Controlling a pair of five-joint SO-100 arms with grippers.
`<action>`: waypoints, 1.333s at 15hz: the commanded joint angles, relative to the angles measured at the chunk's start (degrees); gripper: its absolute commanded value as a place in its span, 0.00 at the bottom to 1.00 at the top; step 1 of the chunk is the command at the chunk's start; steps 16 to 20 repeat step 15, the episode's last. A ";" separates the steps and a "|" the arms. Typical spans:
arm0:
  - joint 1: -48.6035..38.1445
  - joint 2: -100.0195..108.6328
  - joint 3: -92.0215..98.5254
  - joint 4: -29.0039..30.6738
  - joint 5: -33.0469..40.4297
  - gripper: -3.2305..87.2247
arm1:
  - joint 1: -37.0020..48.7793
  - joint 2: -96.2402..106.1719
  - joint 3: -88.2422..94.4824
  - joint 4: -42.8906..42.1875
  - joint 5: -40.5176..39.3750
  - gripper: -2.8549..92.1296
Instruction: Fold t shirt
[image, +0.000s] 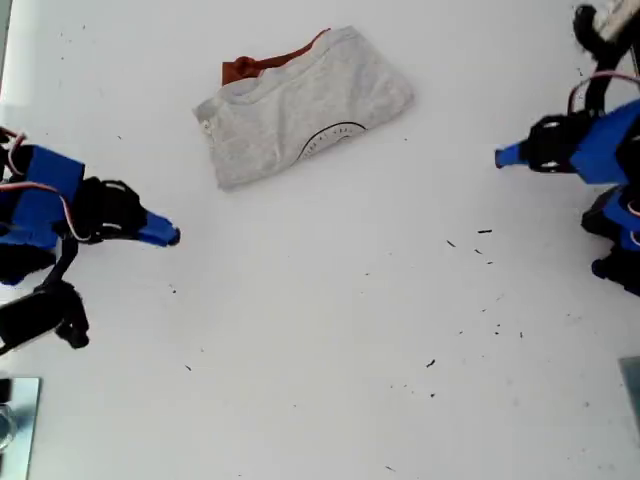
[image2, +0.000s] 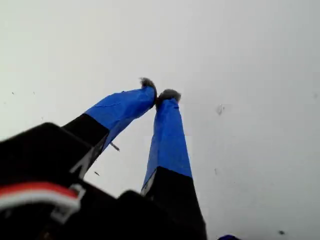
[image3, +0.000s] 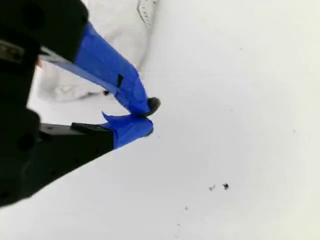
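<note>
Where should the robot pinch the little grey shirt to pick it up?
Probably the rust-orange bit poking out at the far edge of the t shirt in the exterior view. It sticks out past the grey folded bundle, so a gripper could pinch it from above without disturbing the layers. My first gripper and my second gripper are both shut and off the cloth.

We see the t shirt (image: 305, 105) lying folded into a compact, roughly rectangular bundle on the white table, toward the upper middle of the exterior view and tilted on a diagonal. Its light heather-grey body faces up, showing a thin dark curved print near one lower edge. Rust-orange fabric peeks out along the top edge. It lies flat with soft creases.
</note>
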 joint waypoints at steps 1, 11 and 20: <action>2.64 29.00 18.11 -2.64 -4.75 0.03 | -6.42 19.16 11.43 6.33 10.02 0.07; -3.78 45.09 21.88 8.61 13.62 0.15 | -6.94 18.63 13.89 6.68 -9.14 0.07; -3.78 45.09 21.88 8.61 13.62 0.15 | -6.94 18.63 13.89 6.68 -9.14 0.07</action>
